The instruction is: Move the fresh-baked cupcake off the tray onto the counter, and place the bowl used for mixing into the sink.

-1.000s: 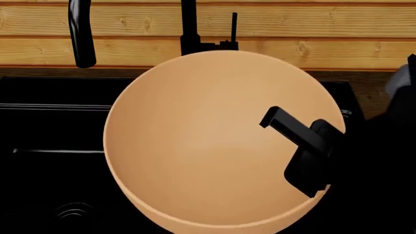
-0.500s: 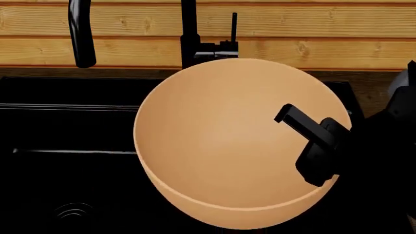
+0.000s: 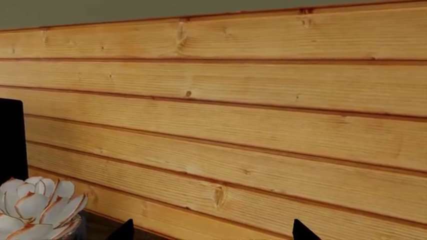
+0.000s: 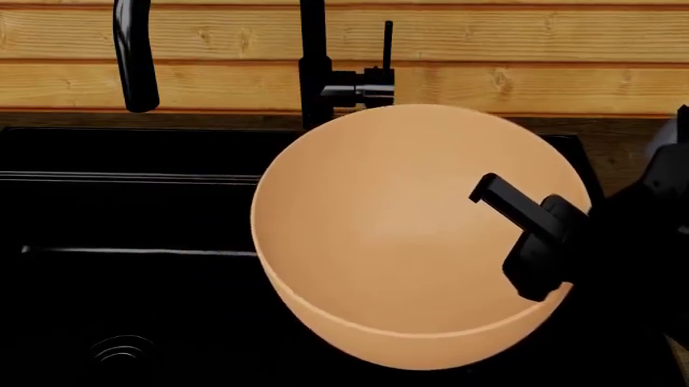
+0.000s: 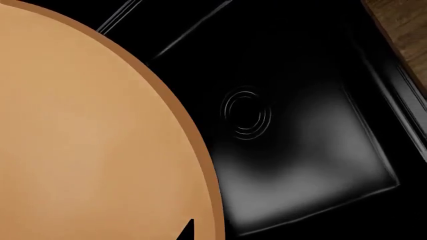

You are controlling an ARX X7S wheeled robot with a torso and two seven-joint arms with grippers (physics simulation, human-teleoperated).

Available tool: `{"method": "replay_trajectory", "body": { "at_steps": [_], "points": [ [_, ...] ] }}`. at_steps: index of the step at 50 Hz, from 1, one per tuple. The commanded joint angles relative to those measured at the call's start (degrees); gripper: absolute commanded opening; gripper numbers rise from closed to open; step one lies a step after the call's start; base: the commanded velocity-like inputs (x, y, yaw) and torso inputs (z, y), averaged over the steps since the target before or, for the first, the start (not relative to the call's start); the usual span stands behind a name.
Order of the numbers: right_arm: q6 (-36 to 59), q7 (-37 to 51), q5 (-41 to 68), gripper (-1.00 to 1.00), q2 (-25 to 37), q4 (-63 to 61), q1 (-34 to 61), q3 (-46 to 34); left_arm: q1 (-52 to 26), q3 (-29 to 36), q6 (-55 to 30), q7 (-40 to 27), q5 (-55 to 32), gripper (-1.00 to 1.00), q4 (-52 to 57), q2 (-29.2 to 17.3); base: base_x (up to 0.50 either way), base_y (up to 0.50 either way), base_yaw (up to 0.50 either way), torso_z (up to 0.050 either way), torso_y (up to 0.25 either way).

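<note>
1. Left wrist view: the plank wall (image 3: 233, 115) and a succulent (image 3: 37, 207) show. The left gripper (image 3: 210, 231) shows just two fingertips set apart, holding nothing.
2. Head view: the right gripper (image 4: 528, 242) pinches the rim of the empty bowl (image 4: 398, 242) above the sink (image 4: 119, 226), beside the faucet (image 4: 315, 64). The bowl-to-sink step is in hand.
3. Right wrist view: the basin below, drain (image 5: 245, 114) visible, holds nothing; lowering and letting go likely comes next.

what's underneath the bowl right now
The black sink lies below the bowl, which the right gripper holds by its rim. One drain shows; the basin directly beneath is open.
</note>
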Motion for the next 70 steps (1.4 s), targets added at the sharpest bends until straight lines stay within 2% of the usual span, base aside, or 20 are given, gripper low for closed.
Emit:
{"method": "replay_trajectory", "body": {
  "at_steps": [1,70],
  "points": [
    [1.4,-1.2,-2.3,-1.00,-0.5,5.2,-0.4,-1.1,0.1,-0.4,0.6,0.4,-0.2,1.00,-0.6,0.4,0.00,0.00,0.00,0.000,0.000],
    [12.1,-10.1,-9.5,-1.00,-7.2,27.1,-4.2,-4.9,-0.1,0.0,1.1,0.3,-0.4,1.00,-1.3,0.2,0.00,0.00,0.00,0.000,0.000]
  ]
}}
